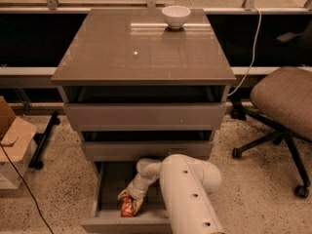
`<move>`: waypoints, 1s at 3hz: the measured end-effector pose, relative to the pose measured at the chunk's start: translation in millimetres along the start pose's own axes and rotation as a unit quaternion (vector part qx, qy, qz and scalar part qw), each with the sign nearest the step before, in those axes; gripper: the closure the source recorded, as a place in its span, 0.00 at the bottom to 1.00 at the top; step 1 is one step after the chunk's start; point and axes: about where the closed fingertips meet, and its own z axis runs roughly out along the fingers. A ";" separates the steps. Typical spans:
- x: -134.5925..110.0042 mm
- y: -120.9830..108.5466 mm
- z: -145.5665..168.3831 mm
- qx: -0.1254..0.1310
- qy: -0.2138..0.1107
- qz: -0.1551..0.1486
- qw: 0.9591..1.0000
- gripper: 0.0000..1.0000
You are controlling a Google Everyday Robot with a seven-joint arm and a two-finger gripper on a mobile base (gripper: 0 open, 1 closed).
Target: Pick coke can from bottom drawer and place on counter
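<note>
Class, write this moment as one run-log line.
phase: pick | gripper: down in open bottom drawer, at coke can | coke can: inside drawer | counter: white bowl at back

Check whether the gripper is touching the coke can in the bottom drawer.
Cannot tell. The camera view shows the gripper low inside the bottom drawer, overlapping the coke can's upper end, but neither contact nor a gap shows plainly.
</note>
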 end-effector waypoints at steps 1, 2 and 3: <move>-0.6 0.4 -2.6 0.002 0.003 0.001 1.000 0.65; -1.6 2.1 -7.8 0.012 0.008 0.007 1.000 0.89; -1.7 7.1 -27.3 0.048 0.025 0.026 0.998 1.00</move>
